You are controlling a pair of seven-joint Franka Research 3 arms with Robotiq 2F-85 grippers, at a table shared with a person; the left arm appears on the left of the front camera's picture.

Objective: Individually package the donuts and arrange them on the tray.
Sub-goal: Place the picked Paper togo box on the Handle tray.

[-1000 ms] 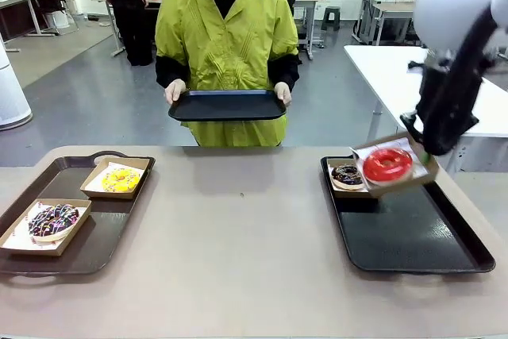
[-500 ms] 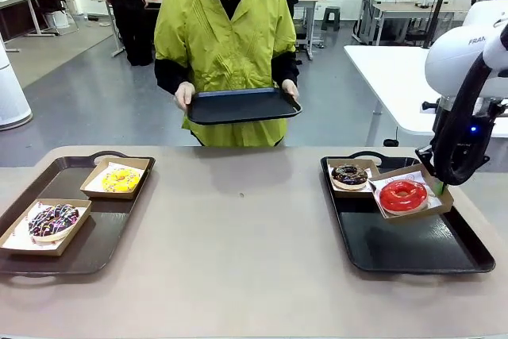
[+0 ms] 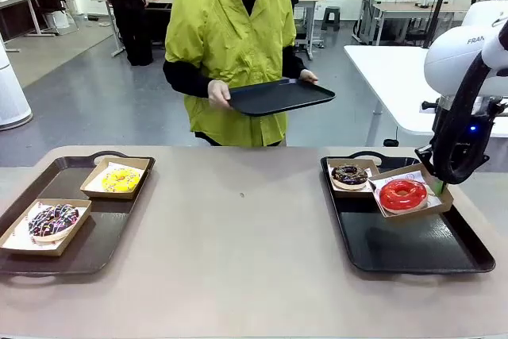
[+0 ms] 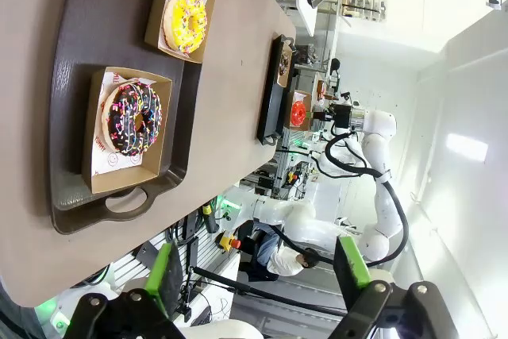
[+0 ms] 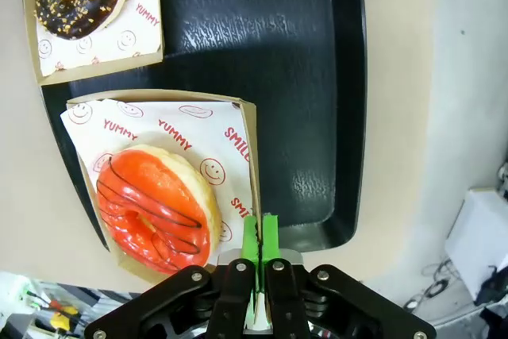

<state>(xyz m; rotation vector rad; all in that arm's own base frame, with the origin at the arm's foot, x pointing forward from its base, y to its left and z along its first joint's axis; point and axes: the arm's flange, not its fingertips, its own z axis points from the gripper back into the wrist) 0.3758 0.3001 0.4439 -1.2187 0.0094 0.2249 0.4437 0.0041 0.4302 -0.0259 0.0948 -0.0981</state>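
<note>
Right tool point(image 5: 259, 260) clamped on the red donut's point(image 3: 403, 194) box rim point(image 5: 252, 172), seemingly to set it beside the chocolate one point(image 3: 349, 175); left tool point(image 4: 258, 274) apart, idle.

- Left tray point(image 3: 95, 252) holds two boxed donuts, one point(image 3: 121, 180) behind the other point(image 3: 53, 221).
- Right tray point(image 3: 421, 248) holds one boxed donut at its far end.

Robotics lab, rows of white tables point(image 3: 397, 77), other robot arms behind, grey floor point(image 3: 95, 101)
</note>
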